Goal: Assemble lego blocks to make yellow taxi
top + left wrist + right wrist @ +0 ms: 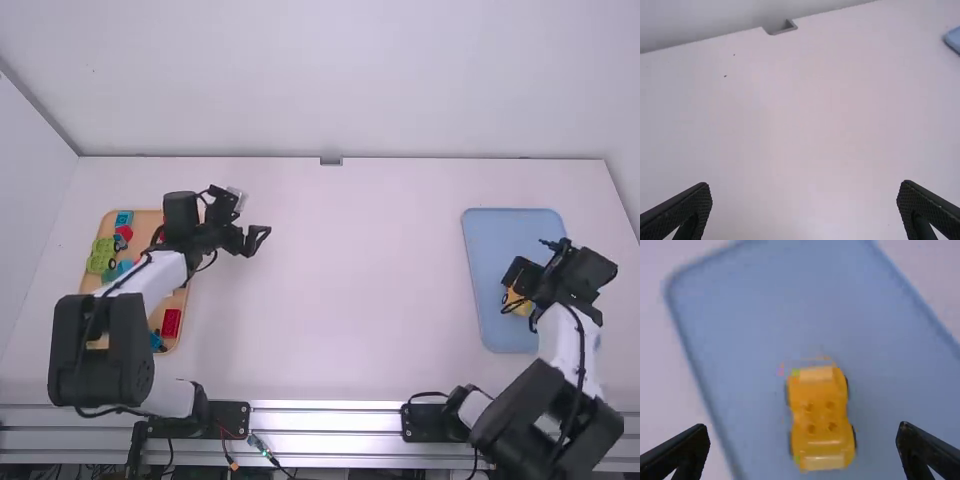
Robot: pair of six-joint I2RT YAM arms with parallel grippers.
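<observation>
My left gripper hangs over the white table, just right of the wooden tray; in the left wrist view that gripper is open with only table between its fingers. My right gripper is above the blue tray, close over a yellow car base that it partly covers. The right wrist view has the gripper open, its fingers wide to either side of the yellow car base. The base lies in the blue tray, dark wheels at its sides and several studs on top.
At the far left a wooden tray holds a red brick, a light green piece, a blue brick and other parts, partly under the left arm. A grey bracket sits at the table's back edge.
</observation>
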